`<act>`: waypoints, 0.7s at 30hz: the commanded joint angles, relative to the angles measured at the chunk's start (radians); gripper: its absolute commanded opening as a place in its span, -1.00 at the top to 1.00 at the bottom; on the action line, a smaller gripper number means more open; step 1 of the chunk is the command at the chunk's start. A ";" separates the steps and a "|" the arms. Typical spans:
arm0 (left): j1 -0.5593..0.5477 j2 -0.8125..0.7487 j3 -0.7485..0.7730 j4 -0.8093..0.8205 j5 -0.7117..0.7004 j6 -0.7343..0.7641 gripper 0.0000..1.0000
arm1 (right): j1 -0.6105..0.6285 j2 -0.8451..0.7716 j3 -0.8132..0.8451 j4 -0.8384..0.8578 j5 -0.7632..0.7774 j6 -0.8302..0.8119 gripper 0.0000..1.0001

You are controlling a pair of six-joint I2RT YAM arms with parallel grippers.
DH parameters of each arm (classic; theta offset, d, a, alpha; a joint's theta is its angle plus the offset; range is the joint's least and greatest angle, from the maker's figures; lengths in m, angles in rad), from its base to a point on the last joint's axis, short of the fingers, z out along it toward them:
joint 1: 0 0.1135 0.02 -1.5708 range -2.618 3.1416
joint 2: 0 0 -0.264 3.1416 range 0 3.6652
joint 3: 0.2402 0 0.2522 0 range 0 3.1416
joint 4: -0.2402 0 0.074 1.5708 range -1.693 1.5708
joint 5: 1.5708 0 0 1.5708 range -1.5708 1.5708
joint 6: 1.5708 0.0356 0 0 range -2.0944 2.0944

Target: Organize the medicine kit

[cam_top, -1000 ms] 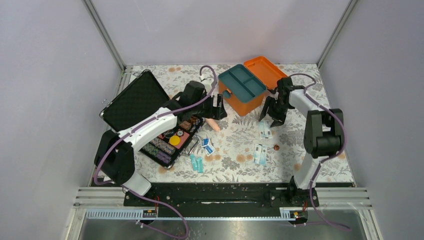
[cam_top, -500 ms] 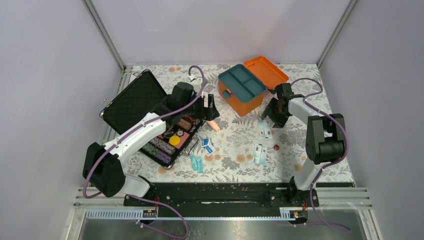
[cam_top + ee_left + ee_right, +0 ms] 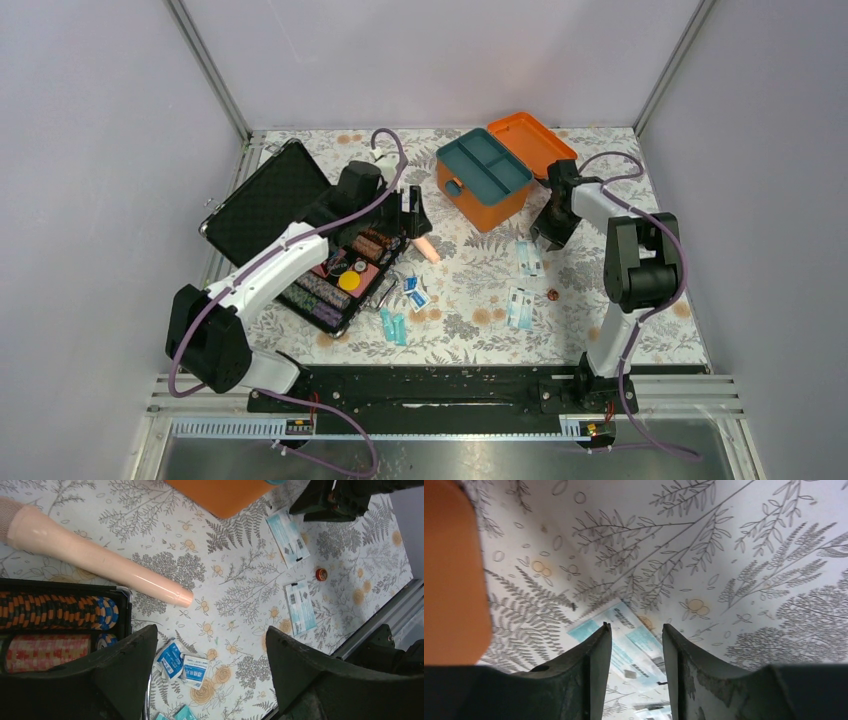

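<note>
We see the medicine kit (image 3: 480, 208) at the far middle of the table (image 3: 600, 300), an orange box, lid open, dark teal divided tray inside, while our left gripper (image 3: 207, 640) gapes empty and our right gripper (image 3: 635, 630) stands narrowly parted above a packet (image 3: 634, 650), holding nothing.

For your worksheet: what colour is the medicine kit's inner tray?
Inner tray: dark teal, clearest from top external.
</note>
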 commanded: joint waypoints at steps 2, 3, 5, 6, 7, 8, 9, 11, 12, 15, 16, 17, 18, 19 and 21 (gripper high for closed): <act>0.043 0.000 0.081 0.025 0.031 0.006 -0.57 | 0.003 0.033 0.070 -0.139 0.069 -0.141 0.01; 0.051 0.002 0.093 0.017 0.036 0.005 -0.57 | 0.003 0.041 0.084 -0.158 0.058 -0.178 0.00; 0.068 0.008 0.119 0.006 0.049 0.005 -0.57 | 0.003 0.065 0.116 -0.195 0.039 -0.269 0.03; 0.076 0.010 0.125 0.006 0.053 0.004 -0.56 | 0.003 0.080 0.142 -0.219 0.044 -0.304 0.12; 0.082 0.008 0.128 0.010 0.055 0.004 -0.56 | 0.003 0.089 0.158 -0.226 0.048 -0.351 0.27; 0.089 0.008 0.128 0.015 0.055 0.002 -0.56 | 0.003 0.098 0.174 -0.234 0.053 -0.375 0.47; 0.096 0.007 0.128 0.019 0.054 -0.002 -0.57 | 0.003 0.108 0.191 -0.241 0.065 -0.395 0.57; 0.109 0.003 0.125 0.029 0.057 -0.017 -0.56 | 0.006 0.119 0.211 -0.242 0.077 -0.427 0.74; 0.115 -0.001 0.122 0.034 0.059 -0.029 -0.56 | 0.013 0.122 0.218 -0.242 0.084 -0.454 0.77; 0.130 -0.014 0.114 0.051 0.069 -0.053 -0.56 | 0.053 0.127 0.229 -0.244 0.149 -0.554 0.78; 0.134 -0.022 0.109 0.058 0.073 -0.058 -0.56 | 0.069 0.130 0.233 -0.246 0.165 -0.593 0.78; 0.138 -0.028 0.108 0.065 0.075 -0.064 -0.56 | 0.089 0.136 0.240 -0.246 0.180 -0.646 0.78; 0.141 -0.034 0.110 0.068 0.077 -0.067 -0.56 | 0.107 0.146 0.249 -0.249 0.207 -0.701 0.77; 0.147 -0.042 0.112 0.067 0.079 -0.070 -0.56 | 0.128 0.160 0.260 -0.255 0.242 -0.746 0.77; 0.158 -0.062 0.109 0.071 0.084 -0.073 -0.56 | 0.143 0.203 0.272 -0.279 0.271 -0.826 0.78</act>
